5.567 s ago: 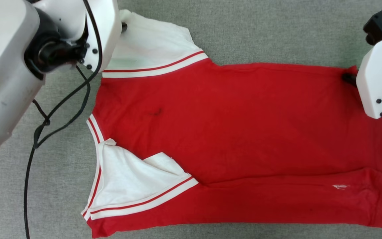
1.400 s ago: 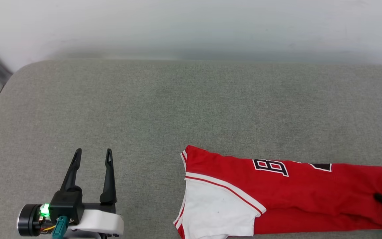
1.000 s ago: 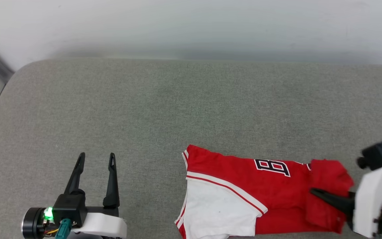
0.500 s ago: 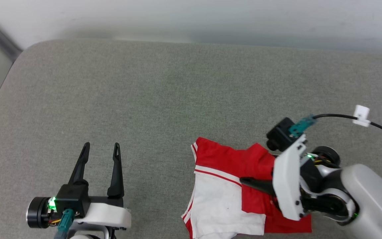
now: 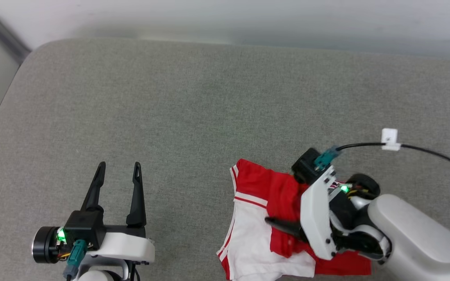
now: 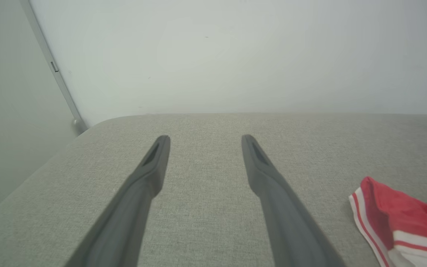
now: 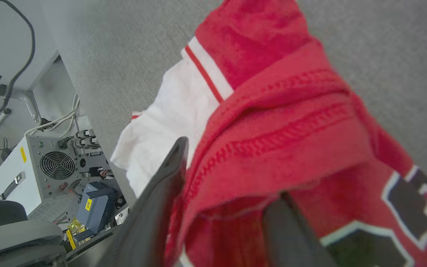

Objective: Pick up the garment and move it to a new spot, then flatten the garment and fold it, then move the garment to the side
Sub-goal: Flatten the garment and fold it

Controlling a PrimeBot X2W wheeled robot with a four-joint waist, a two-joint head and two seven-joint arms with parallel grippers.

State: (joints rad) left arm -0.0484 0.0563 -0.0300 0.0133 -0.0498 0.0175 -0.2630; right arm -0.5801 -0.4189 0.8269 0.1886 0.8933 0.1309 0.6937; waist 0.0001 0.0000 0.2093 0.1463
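— Spotted the garment [image 5: 277,193]?

— Yes. Lies bunched on the grey worktop [image 5: 193,109], toward the near edge, right of middle. Shows red on the far part, with a white sleeve [image 5: 250,242] and striped trim on the nearer left.

— And the right hand [image 7: 232,170]?

— Reaches into the cloth from the right, pointing left. Stands with fingers apart and a hemmed red fold draped between and over them. Hides one fingertip under that fold in the right wrist view; leaves the other bare beside the white sleeve.

— Noticed any print?

— Black with a white outline [image 7: 413,207], at the lower right of the right wrist view. Cannot read it.

— Checked the left hand [image 5: 118,164]?

— Hangs well apart from the cloth, over bare worktop at the near left. Spread wide, holding nothing, pointing toward the pale wall [image 5: 248,15].

— Noted anything else?

— Noted a black cable [image 5: 424,150] with a white tag, running from the right arm's wrist off to the right.
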